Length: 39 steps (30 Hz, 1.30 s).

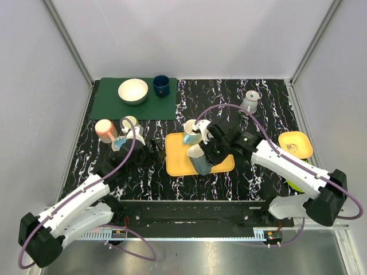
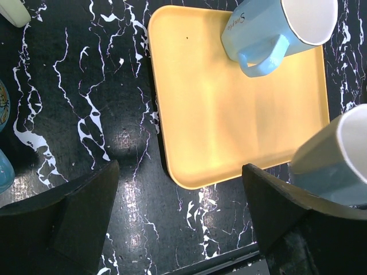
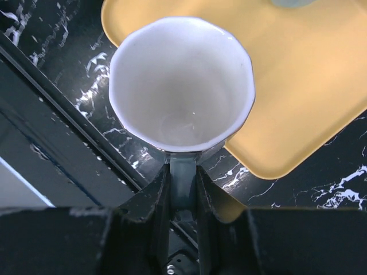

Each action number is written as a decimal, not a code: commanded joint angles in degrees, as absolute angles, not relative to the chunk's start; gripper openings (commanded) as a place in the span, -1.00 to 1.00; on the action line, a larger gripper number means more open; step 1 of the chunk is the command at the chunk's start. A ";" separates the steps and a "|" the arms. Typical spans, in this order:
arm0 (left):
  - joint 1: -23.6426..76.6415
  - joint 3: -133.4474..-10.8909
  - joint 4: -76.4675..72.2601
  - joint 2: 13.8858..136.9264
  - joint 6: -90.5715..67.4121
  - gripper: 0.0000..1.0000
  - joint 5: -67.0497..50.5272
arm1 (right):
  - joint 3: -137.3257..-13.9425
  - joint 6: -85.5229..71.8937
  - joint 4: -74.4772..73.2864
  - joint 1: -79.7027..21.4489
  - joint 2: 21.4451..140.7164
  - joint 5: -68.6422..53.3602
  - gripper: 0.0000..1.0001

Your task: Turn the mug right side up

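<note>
Over the lower edge of the yellow tray [image 1: 179,165], at the centre of the top view, the grey-blue mug [image 1: 199,160] is held tilted, its white mouth toward the upper left. The right fingers [image 3: 152,195] are clenched on its handle. The left fingers [image 2: 80,200] are spread wide, grasping nothing, above the black marbled table [image 2: 86,103] left of the tray. A light blue mug [image 1: 192,135] sits at the tray's upper edge.

Seven mugs [image 1: 161,86] [image 1: 106,130] [image 1: 131,122] [image 1: 120,144] [image 1: 191,136] [image 1: 199,160] [image 1: 250,103], one bowl [image 1: 133,91], one tray [image 1: 178,157], two plates [image 1: 295,144], one mat [image 1: 106,102].
</note>
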<state>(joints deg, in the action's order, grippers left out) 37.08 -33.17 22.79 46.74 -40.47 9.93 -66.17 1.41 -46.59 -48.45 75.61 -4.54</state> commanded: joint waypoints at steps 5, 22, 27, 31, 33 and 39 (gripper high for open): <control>37.27 -37.00 20.92 44.30 -39.99 0.81 11.43 | -76.64 -7.47 -53.52 -48.87 75.24 -4.12 -1.00; 37.27 -34.46 6.34 29.45 -45.17 0.98 9.94 | -69.02 -37.38 -25.27 -35.44 54.87 -13.07 -1.00; 37.27 -31.03 -7.45 28.65 -50.61 0.98 1.59 | -54.33 -52.45 6.37 -32.87 50.98 -17.04 -1.00; 37.27 -27.09 -20.18 33.03 -56.06 0.98 -5.17 | -45.98 -64.83 28.27 -32.61 51.15 -15.82 -1.00; 37.27 -24.54 -34.23 38.02 -60.28 0.98 -9.83 | -42.90 -68.62 39.25 -32.61 52.73 -16.08 -1.00; 40.16 -28.11 -51.59 51.14 -61.89 0.98 -16.09 | -40.96 -74.18 48.95 -32.61 55.98 -14.77 -1.00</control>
<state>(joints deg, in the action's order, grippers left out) 37.67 -25.08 -32.71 46.74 -59.68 -9.32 -39.00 -66.26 25.50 -32.86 57.23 -14.66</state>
